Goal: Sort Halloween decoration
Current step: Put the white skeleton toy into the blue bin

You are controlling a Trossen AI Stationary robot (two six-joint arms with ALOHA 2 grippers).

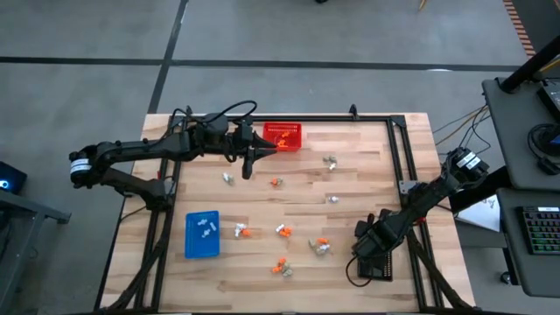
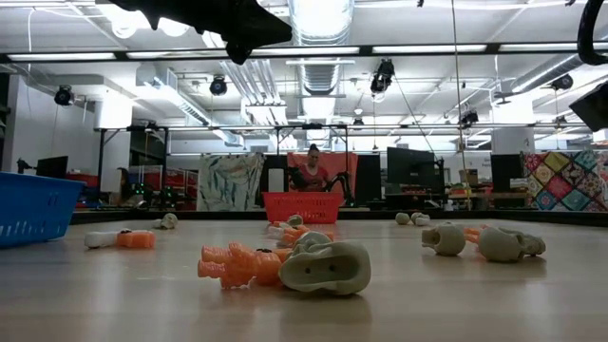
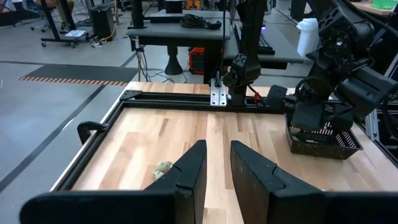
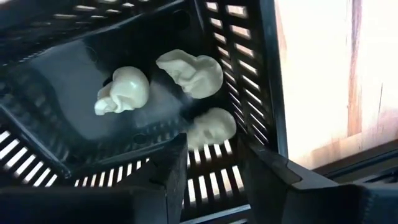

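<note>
The wooden table (image 1: 350,157), pale planks inside a dark metal frame, carries everything. The left arm (image 1: 131,153) reaches across its far side, elbow bent, wrist level, ending beside the red mesh basket (image 1: 283,135). The right arm (image 1: 429,197) folds down from the right edge, its wrist tipped steeply over the black tray (image 1: 378,265) at the near right corner.

The red basket is small, with latticed plastic walls. The blue tray (image 1: 202,234) is a flat rectangle near the left front and holds a couple of pale pieces. The black tray has slotted walls and a solid floor.

The left gripper (image 3: 216,163) hovers above bare wood with its two dark, wedge-shaped fingers a narrow gap apart and nothing between them. The right gripper (image 4: 211,155) hangs inside the black tray, fingers parted and empty, just above the trinkets there.

The Halloween decoration (image 1: 280,229) lies scattered over the middle of the table: tiny moulded pieces, some bright orange, some white, some grey-beige. In the low view the nearest are an orange skeleton-like figure (image 2: 236,266) touching a beige skull (image 2: 325,267) with dark eye sockets. Three smooth white skulls (image 4: 189,73) rest on the solid floor of the black tray, close together. One beige piece (image 3: 163,168) lies just beside the left gripper's finger.
</note>
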